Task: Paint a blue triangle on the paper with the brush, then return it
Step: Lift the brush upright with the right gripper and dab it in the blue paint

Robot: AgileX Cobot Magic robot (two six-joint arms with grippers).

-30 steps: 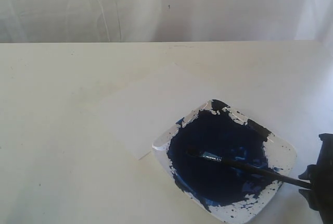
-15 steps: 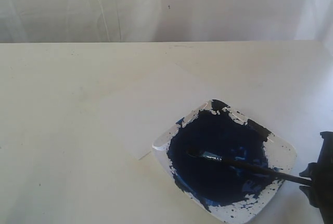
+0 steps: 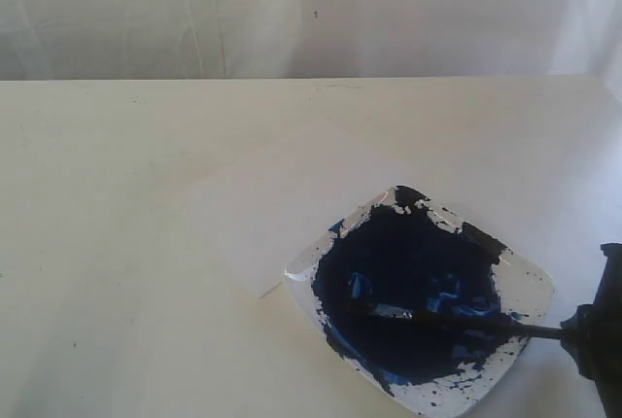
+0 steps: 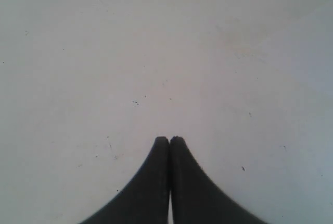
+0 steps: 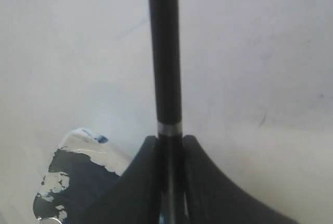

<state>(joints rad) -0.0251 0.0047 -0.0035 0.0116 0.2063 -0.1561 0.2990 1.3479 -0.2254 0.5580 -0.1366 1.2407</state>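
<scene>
Right pincer clamped on brush handle, bristles in blue paint dish. Left pincer closed, empty, over table. White paper just beside dish.

blocked: paint dish, brush across it | free: flat paper, table leftward

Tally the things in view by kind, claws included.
Paintbrush: 1
Paint dish: 1
Paper sheet: 1
Claws: 2, left claw and right claw
Total: 5
</scene>
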